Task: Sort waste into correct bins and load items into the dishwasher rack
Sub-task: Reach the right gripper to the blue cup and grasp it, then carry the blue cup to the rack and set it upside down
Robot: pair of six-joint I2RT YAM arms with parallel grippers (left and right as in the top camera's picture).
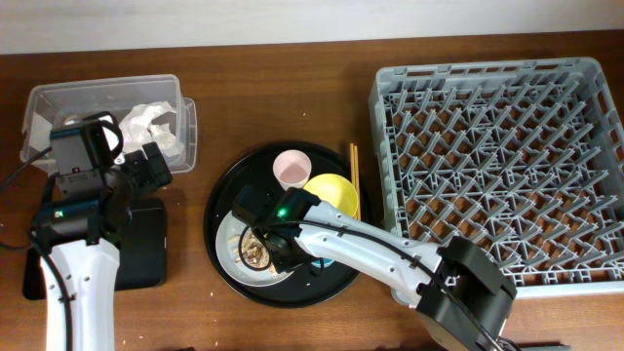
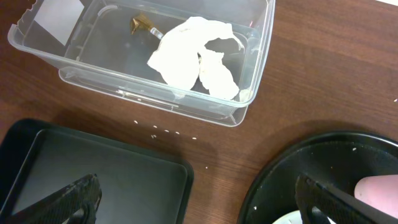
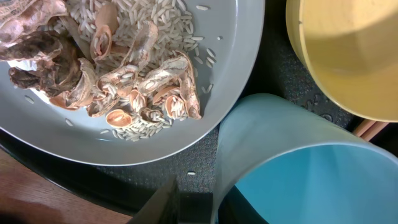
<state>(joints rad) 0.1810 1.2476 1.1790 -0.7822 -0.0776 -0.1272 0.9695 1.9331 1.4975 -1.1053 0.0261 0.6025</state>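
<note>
A dark brown wooden table (image 1: 292, 88) runs under a pale wall strip at the far edge, with a few white specks on the wood between the clear tub (image 2: 249, 93) and the shallow black tray (image 2: 93, 180). The crumpled wrapper (image 2: 193, 59) lies inside the tub. The dishwasher rack (image 1: 497, 166) fills the right side. On the round black tray (image 1: 216, 205) sit the pink cup (image 1: 292, 168), the yellow bowl (image 1: 331, 192) and the grey plate (image 3: 236, 93), which carries the food scraps (image 3: 124, 93) and rice. The chopsticks (image 1: 355, 175) lie at its right rim. From above, the right arm hides most of the light-blue cup (image 3: 298, 168), and the wrist view cuts it off. The right gripper (image 1: 281, 252) sits low at the plate's edge. Only one finger (image 3: 180, 208) shows, just outside the cup wall, and the gripper is nearly closed. The left gripper (image 2: 199, 208) is spread wide and empty high over the near edge of the clear tub. Cup, plate and bowl crowd close together.
</note>
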